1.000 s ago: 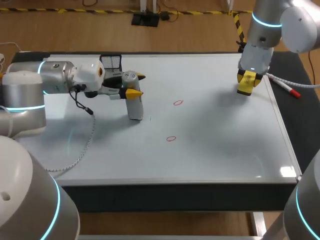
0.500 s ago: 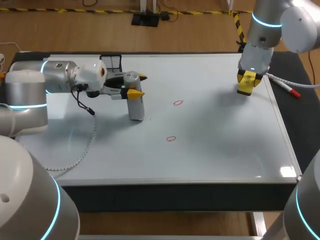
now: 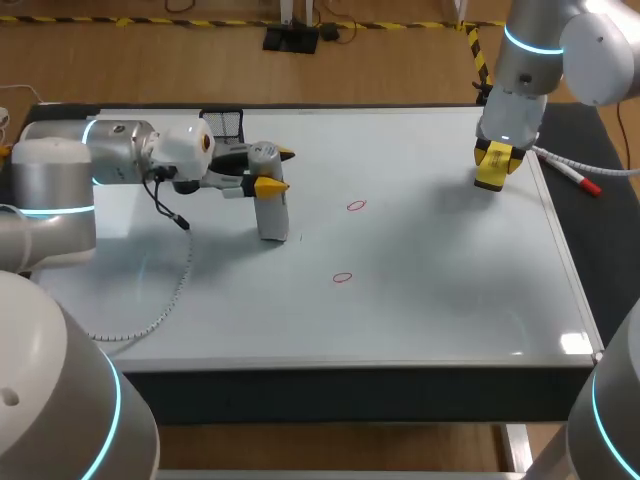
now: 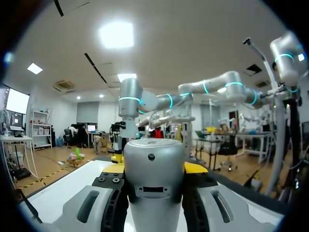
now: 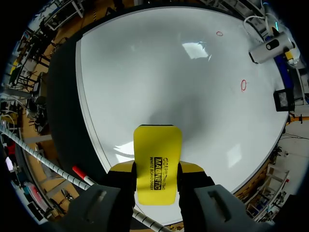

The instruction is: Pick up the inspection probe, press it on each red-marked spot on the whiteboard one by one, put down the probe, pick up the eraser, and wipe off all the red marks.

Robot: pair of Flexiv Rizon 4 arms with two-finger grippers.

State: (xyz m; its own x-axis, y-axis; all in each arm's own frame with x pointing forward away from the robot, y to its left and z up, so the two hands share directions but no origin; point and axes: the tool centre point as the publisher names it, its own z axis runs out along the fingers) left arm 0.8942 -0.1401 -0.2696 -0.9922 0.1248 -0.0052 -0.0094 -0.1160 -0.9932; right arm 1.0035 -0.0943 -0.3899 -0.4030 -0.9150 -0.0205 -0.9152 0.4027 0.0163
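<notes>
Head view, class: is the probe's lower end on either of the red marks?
No, the probe in the left gripper stands over bare whiteboard, clear of the upper red mark and the lower red mark.

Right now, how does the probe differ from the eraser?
The probe is a silver-grey cylinder; the eraser is a flat yellow block. The probe stands upright, its lower end seemingly on the whiteboard; the eraser seems to hang clear above the board, near its right edge. The probe is in the left gripper, the eraser in the right gripper. Both are clamped between yellow-tipped fingers.
</notes>
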